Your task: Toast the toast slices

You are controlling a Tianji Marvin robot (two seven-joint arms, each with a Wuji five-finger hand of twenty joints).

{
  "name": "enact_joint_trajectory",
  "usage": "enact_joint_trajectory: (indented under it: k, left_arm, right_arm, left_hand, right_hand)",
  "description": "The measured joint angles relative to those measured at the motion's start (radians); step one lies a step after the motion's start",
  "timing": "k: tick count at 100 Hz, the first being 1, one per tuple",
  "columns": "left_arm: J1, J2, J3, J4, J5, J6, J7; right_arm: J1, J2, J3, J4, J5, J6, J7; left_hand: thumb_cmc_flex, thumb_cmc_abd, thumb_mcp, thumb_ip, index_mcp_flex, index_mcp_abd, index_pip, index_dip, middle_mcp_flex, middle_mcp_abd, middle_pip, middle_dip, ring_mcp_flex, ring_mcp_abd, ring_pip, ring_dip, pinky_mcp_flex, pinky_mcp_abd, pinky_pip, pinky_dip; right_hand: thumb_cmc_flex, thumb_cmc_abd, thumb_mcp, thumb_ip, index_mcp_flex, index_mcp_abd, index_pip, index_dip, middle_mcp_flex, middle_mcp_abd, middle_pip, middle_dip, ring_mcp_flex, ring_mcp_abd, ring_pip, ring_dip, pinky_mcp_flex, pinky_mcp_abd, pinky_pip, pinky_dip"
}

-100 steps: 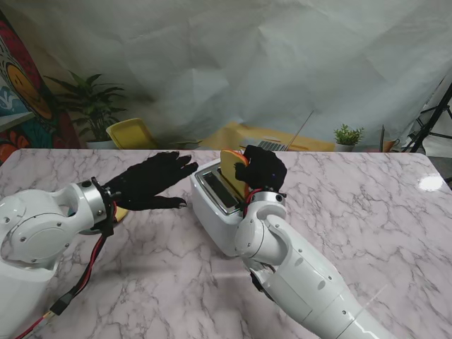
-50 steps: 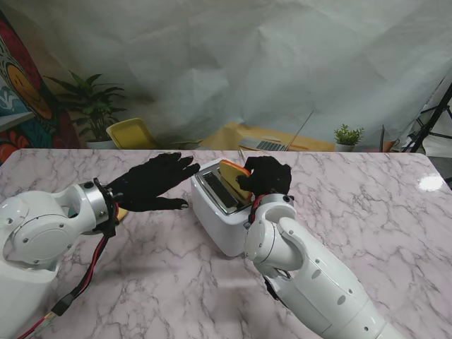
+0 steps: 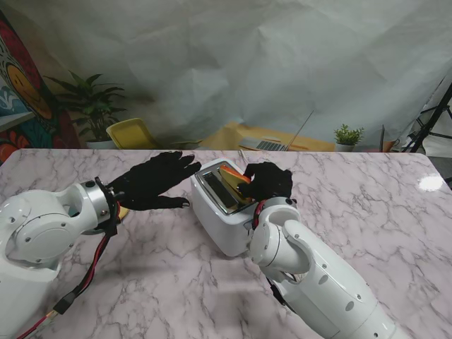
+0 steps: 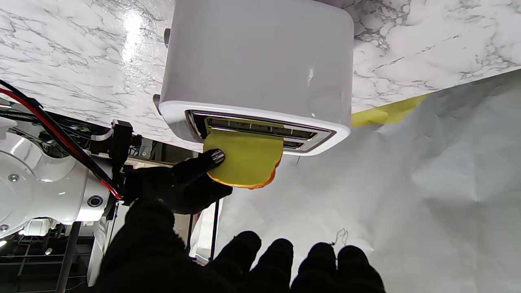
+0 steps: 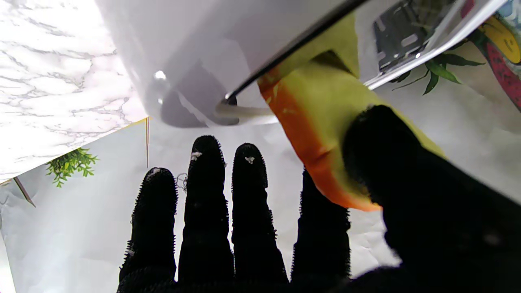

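Marble-patterned tabletop [image 3: 367, 183] carries my white two-slot toaster [image 3: 215, 212]; from the stand, my right hand [image 3: 267, 182] pinches a yellow, orange-crusted toast slice [image 3: 233, 173] partway into a slot, while my left hand [image 3: 152, 182] hovers beside the toaster, fingers spread, holding nothing. Left wrist view: slice [image 4: 244, 160] protrudes from the slot, a fingertip on it. Right wrist view: thumb presses the slice [image 5: 325, 134].
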Motion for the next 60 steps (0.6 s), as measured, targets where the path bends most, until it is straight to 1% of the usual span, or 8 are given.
enact_joint_trajectory:
  k: [7, 10, 13, 16, 19, 30, 44, 60]
  left_arm:
    - [0.001, 0.0, -0.002, 0.0, 0.001, 0.0, 0.0]
    - [0.002, 0.0, -0.003, 0.0, 0.001, 0.0, 0.0]
    - [0.003, 0.0, -0.004, -0.001, 0.002, 0.0, -0.001]
    - [0.005, 0.0, -0.006, -0.002, 0.003, 0.0, -0.001]
    - [0.006, 0.0, -0.007, -0.002, 0.003, 0.0, -0.001]
    - [0.01, 0.0, -0.01, -0.003, 0.004, 0.001, -0.002]
    - [0.012, -0.001, -0.011, -0.004, 0.006, 0.002, 0.0]
    - [0.014, -0.001, -0.015, -0.007, 0.008, 0.002, 0.0]
  right_arm:
    - [0.001, 0.005, -0.006, -0.005, -0.002, 0.003, 0.022]
    - [0.001, 0.008, -0.009, -0.007, -0.005, 0.005, 0.031]
    - [0.001, 0.011, -0.011, -0.008, -0.01, 0.007, 0.042]
    - [0.0, 0.015, -0.012, -0.011, -0.015, 0.009, 0.057]
    - [-0.001, 0.019, -0.012, -0.016, -0.021, 0.01, 0.073]
    - [-0.009, 0.033, -0.008, -0.037, -0.034, 0.01, 0.1]
    - [-0.026, 0.049, 0.01, -0.08, -0.056, 0.003, 0.137]
    - [-0.051, 0.064, 0.043, -0.127, -0.092, -0.044, 0.166]
  left_hand:
    - [0.0, 0.0, 0.0, 0.0, 0.0, 0.0, 0.0, 0.0, 0.0, 0.0, 0.0, 0.0, 0.0, 0.0, 0.0, 0.0, 0.0, 0.0, 0.0, 0.0]
    - [0.0, 0.0, 0.0, 0.0, 0.0, 0.0, 0.0, 0.0, 0.0, 0.0, 0.0, 0.0, 0.0, 0.0, 0.0, 0.0, 0.0, 0.0, 0.0, 0.0]
    - [0.0, 0.0, 0.0, 0.0, 0.0, 0.0, 0.0, 0.0, 0.0, 0.0, 0.0, 0.0, 0.0, 0.0, 0.0, 0.0, 0.0, 0.0, 0.0, 0.0]
    - [0.0, 0.0, 0.0, 0.0, 0.0, 0.0, 0.0, 0.0, 0.0, 0.0, 0.0, 0.0, 0.0, 0.0, 0.0, 0.0, 0.0, 0.0, 0.0, 0.0]
    - [0.0, 0.0, 0.0, 0.0, 0.0, 0.0, 0.0, 0.0, 0.0, 0.0, 0.0, 0.0, 0.0, 0.0, 0.0, 0.0, 0.0, 0.0, 0.0, 0.0]
    - [0.0, 0.0, 0.0, 0.0, 0.0, 0.0, 0.0, 0.001, 0.0, 0.0, 0.0, 0.0, 0.0, 0.0, 0.0, 0.0, 0.0, 0.0, 0.0, 0.0]
    - [0.0, 0.0, 0.0, 0.0, 0.0, 0.0, 0.0, 0.001, 0.0, 0.0, 0.0, 0.0, 0.0, 0.0, 0.0, 0.0, 0.0, 0.0, 0.0, 0.0]
    - [0.0, 0.0, 0.0, 0.0, 0.0, 0.0, 0.0, 0.001, 0.0, 0.0, 0.0, 0.0, 0.0, 0.0, 0.0, 0.0, 0.0, 0.0, 0.0, 0.0]
  right_hand:
    - [0.0, 0.001, -0.035, 0.039, -0.079, 0.029, -0.037, 0.011, -0.068, 0.009, -0.009, -0.006, -0.043, 0.0, -0.025, -0.013, -0.024, -0.004, -0.017, 0.0]
    - [0.0, 0.033, -0.039, 0.087, -0.11, 0.081, -0.12, 0.022, -0.107, 0.011, -0.01, -0.018, -0.074, 0.0, -0.018, -0.022, -0.038, -0.013, -0.033, 0.001]
    - [-0.016, 0.055, -0.055, 0.159, -0.152, 0.111, -0.21, 0.075, -0.155, 0.021, -0.011, -0.021, -0.109, 0.0, -0.043, -0.03, -0.061, -0.015, -0.044, 0.005]
    - [-0.035, 0.072, -0.055, 0.202, -0.189, 0.154, -0.27, 0.102, -0.195, 0.033, -0.015, -0.029, -0.141, 0.0, -0.045, -0.037, -0.077, -0.021, -0.064, 0.005]
    - [-0.044, 0.072, -0.079, 0.216, -0.226, 0.172, -0.303, 0.111, -0.232, 0.039, -0.022, -0.03, -0.164, 0.001, -0.077, -0.045, -0.093, -0.025, -0.081, 0.005]
    - [-0.073, 0.1, -0.158, 0.239, -0.354, 0.258, -0.424, 0.114, -0.351, 0.055, -0.041, -0.043, -0.261, 0.001, -0.116, -0.072, -0.145, -0.034, -0.134, 0.005]
    - [-0.098, 0.122, -0.249, 0.25, -0.464, 0.32, -0.568, 0.059, -0.465, 0.068, -0.074, -0.067, -0.345, 0.003, -0.165, -0.101, -0.191, -0.039, -0.196, -0.004]
    - [-0.148, 0.188, -0.362, 0.261, -0.56, 0.367, -0.73, 0.011, -0.484, 0.07, -0.291, -0.163, -0.445, 0.004, -0.214, -0.134, -0.244, -0.062, -0.282, -0.017]
